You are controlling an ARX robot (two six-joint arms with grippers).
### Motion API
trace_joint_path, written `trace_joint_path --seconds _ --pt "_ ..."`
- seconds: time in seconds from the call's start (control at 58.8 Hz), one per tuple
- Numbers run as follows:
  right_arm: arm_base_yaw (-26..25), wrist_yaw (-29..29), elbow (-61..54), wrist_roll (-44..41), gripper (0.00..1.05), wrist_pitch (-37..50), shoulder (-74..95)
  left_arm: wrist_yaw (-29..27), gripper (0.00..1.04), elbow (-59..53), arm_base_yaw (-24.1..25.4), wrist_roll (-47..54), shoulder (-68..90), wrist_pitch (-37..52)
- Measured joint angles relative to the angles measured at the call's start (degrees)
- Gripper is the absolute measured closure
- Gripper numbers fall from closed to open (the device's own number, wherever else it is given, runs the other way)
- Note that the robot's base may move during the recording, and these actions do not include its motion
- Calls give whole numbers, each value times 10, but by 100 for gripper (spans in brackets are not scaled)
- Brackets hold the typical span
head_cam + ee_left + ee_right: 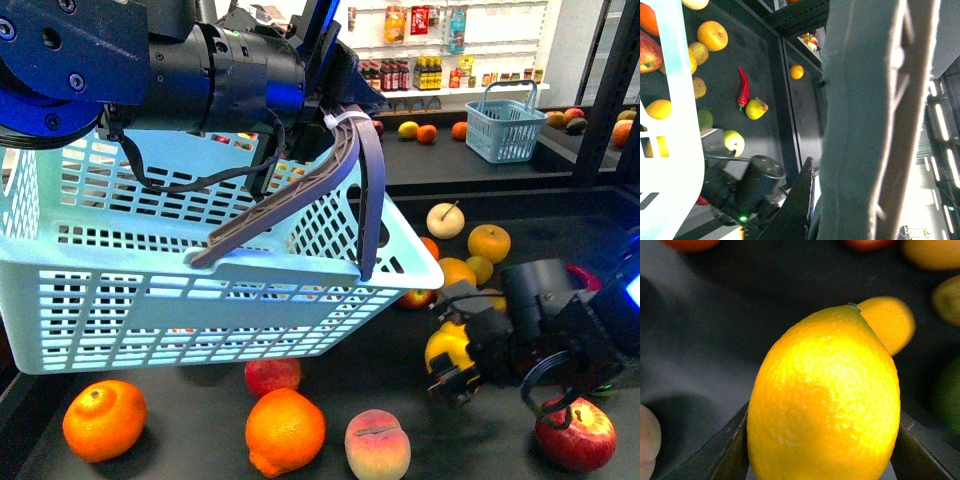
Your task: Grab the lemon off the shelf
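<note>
Right wrist view shows the lemon [825, 400] clamped between the right gripper's two dark fingers [722, 452]. In the front view, the right gripper [455, 372] holds it low over the shelf's [405, 385] dark tray, seemingly just clear of the surface, near a peach [377, 445]. Whether the left gripper [335, 95] is clenched I cannot tell; the light blue basket [180, 300] hangs from it by its handle [300, 195].
</note>
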Motion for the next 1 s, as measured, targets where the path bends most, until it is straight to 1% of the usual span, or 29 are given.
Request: trace_joint_path --seconds 0.102,0.221,0.306,0.374,0.476,0.646,0.799,1.003 --pt "-37 -8 -50 11 38 12 -74 0 98 0 0 0 0 0" --pt "-73 -17 -83 33 39 12 -144 0 98 0 0 0 0 0" --pt "-82 -24 -90 57 39 9 -188 0 98 0 0 0 0 0" --pt "-81 -34 -91 76 39 5 -220 0 98 0 0 0 0 0" --pt "-61 -46 -85 118 39 -8 -268 1 98 0 0 0 0 0" --pt "-2 -53 -63 177 39 -24 -293 2 98 0 0 0 0 0" --pt "44 -50 -57 208 39 -36 -283 0 98 0 0 0 0 0" --pt "83 -46 -56 238 39 -36 -278 0 98 0 0 0 0 0"
